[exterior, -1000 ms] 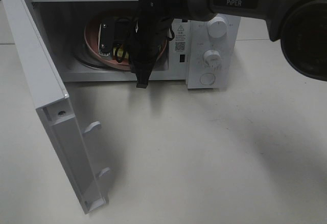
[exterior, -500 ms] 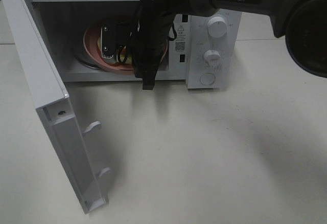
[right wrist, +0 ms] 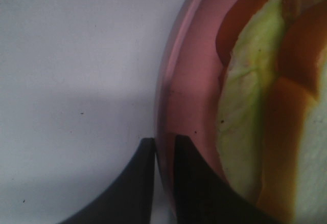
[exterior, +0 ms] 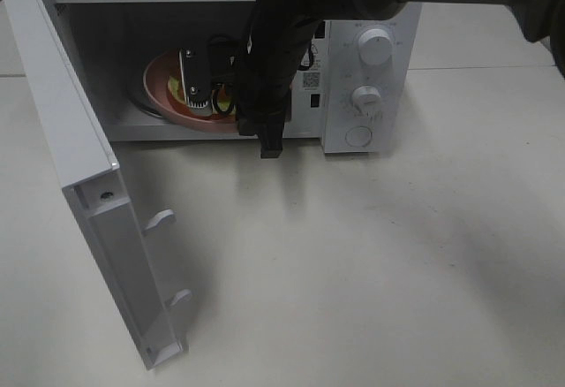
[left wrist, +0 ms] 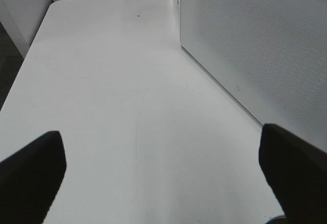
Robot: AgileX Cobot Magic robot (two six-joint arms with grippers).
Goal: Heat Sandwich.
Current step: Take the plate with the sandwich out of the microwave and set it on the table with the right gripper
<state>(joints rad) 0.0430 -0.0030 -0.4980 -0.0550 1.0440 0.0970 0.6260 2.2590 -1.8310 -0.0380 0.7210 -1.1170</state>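
Moved since earlier: right arm [exterior: 265, 60] shifted rightward and a little toward the oven mouth; plate [exterior: 168, 95] inside sits lower and flatter than before, less tipped up.
Right gripper [right wrist: 163, 147]: clamped on the rim of the pink plate, one finger either side of the edge, seen close in the right wrist view.
Left gripper [left wrist: 163, 168]: spread wide, grasping nothing, hanging over bare table [left wrist: 117, 81] beside the perforated side wall of the microwave [left wrist: 265, 50].
Sandwich [right wrist: 265, 106]: lying on the plate, green leaf and orange-red layers showing; in the high view only a yellowish-green bit [exterior: 221, 102] peeks out past the arm, inside the oven cavity.
Microwave door [exterior: 79, 175]: swung fully open to the left.
Knobs [exterior: 375, 47]: untouched on the front panel.
Done so far: door opened, plate with food carried into the cavity.
Left to do, as judged: let go of the rim, pull the arm clear, shut the door, turn a knob to start heating.
Unclear: whether the plate already rests flat on the turntable.
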